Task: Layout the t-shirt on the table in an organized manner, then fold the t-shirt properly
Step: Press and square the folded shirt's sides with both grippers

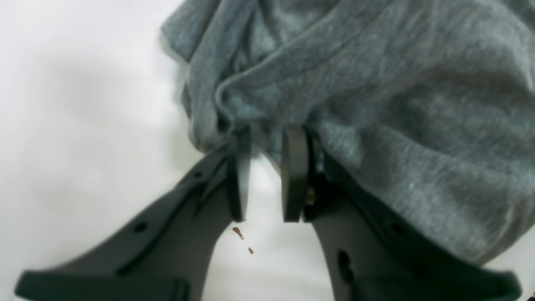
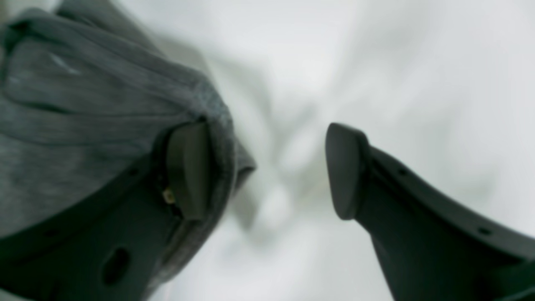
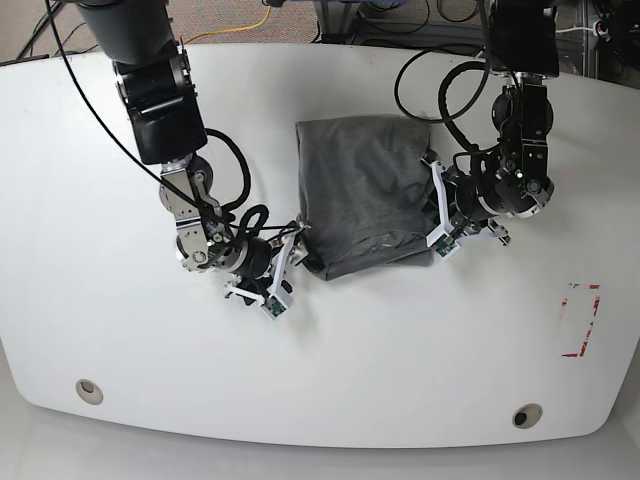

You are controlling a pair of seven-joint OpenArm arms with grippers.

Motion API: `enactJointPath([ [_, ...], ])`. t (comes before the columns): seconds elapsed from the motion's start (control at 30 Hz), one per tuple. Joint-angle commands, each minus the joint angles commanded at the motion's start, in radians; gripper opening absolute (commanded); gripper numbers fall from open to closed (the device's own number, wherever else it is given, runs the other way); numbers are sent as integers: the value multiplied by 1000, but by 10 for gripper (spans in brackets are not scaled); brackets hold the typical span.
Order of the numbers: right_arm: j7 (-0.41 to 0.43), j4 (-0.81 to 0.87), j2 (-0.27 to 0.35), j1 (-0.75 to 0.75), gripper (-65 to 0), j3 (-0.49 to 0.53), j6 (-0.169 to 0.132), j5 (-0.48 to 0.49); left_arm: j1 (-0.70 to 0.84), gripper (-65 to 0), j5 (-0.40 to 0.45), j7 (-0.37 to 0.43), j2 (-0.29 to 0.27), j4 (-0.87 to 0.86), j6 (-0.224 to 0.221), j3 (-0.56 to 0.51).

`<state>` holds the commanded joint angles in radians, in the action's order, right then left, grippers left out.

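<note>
Both grippers sit at the shirt's edges, and we take them in turn; our left gripper (image 1: 266, 175) has its jaws only a narrow way apart, with white table (image 1: 83, 125) showing through the slot between them; the tips reach the bunched hem of the shirt (image 1: 376, 104), and cloth drapes over the outside of one finger, yet we see no fabric pinched between the pads; two small reddish specks lie on the table just below the jaws. Our right gripper (image 2: 267, 171) stands wide; one finger (image 2: 188, 167) is tucked against a folded corner of the shirt (image 2: 83, 104), which wraps around its tip, while the other finger (image 2: 347, 167) hangs apart over bare table (image 2: 376, 62); this view is blurred, so we cannot tell whether that finger lies under the cloth or just beside it. From the base view, the shirt (image 3: 360, 190) lies in a compact, roughly rectangular heap near the middle of the table (image 3: 320, 340), rumpled along its near edge; the right gripper (image 3: 285, 262) meets its near corner on one side, the left gripper (image 3: 440, 215) its opposite edge; a red tape rectangle (image 3: 581, 320) lies well apart from the shirt, towards the table's edge on the left arm's side.
</note>
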<state>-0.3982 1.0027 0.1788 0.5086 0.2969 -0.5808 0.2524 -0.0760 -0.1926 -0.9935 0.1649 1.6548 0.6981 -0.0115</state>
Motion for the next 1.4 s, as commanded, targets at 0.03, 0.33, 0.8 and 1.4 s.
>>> enactJointPath([
  [0.03,8,-5,0,6,-250,0,0,0,0,-536,0,0,0,0,0,0],
  [0.33,-140,161,6,55,-250,-2,5,9,-9,-536,-2,6,-8,2,0,-2],
  [0.8,-442,597,-2,-153,-250,-2,3,11,-80,-536,0,8,-3,-5,0,43],
  [1.4,-440,677,-55,-361,-547,-2,-3,2,-103,-542,-2,28,-95,-95,0,141],
])
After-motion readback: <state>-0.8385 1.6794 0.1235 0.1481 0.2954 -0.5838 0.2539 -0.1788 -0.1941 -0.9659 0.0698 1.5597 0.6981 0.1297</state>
